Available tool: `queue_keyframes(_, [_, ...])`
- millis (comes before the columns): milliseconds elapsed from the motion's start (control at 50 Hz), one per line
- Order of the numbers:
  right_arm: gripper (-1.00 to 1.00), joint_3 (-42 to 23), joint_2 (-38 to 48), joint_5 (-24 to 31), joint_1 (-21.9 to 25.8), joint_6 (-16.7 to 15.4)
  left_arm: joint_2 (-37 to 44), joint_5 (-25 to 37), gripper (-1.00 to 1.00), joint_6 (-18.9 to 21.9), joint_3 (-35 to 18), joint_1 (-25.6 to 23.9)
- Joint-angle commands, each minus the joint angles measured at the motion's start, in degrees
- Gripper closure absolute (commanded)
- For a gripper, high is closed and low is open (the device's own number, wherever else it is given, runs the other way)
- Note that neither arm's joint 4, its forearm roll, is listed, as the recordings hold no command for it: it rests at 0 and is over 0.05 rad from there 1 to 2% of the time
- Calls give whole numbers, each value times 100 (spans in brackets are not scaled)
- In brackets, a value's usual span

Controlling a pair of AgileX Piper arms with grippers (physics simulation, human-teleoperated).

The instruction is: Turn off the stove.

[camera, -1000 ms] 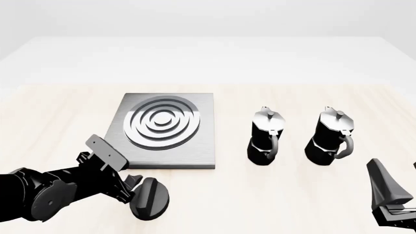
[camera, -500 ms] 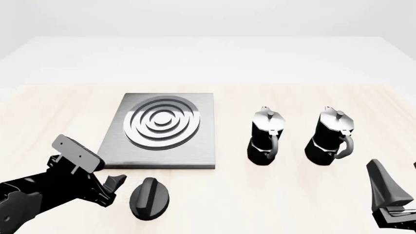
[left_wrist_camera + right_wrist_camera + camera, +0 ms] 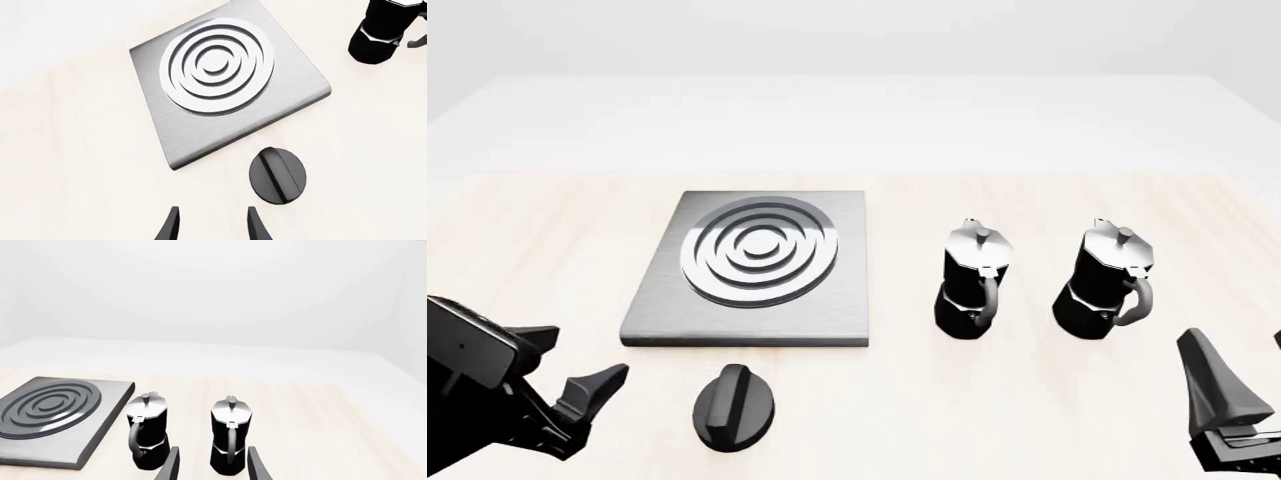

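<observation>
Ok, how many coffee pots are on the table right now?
2. One coffee pot stands right of the stove; the second pot stands further right, beside it. Nothing seems to hide another.

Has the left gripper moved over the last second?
Yes. The left gripper has pulled back left, away from the knob, which it was touching earlier; a clear gap now separates them.

Both arms are all glossy black plastic-looking stuff, chunky angular housings. The left gripper (image 3: 594,395) has pointed, wedge-shaped fingers, the right gripper (image 3: 1228,400) a tall tapered blade of a finger (image 3: 1214,385). No cables or markings visible.
</observation>
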Motion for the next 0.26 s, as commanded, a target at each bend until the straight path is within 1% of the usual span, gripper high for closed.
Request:
queue_keyframes(20, [-100,1,-12,3,65,-31,-1290,1206,-100,-129,-490,179])
queue_keyframes(120, [-100,0,-12,4,97,-28,-1598,1585,-100,-170,-713,142])
queue_keyframes(160, [-100,-1,-13,-4,106,-24,-1786,1768,-100,-370,-885,99])
queue_keyframes(220, [-100,-1,-13,-10,98,-17,-1856,1828,-100,-354,-875,123])
queue_keyframes(260, [-100,1,-12,-7,92,-16,-1946,1869,-100,-430,-848,151])
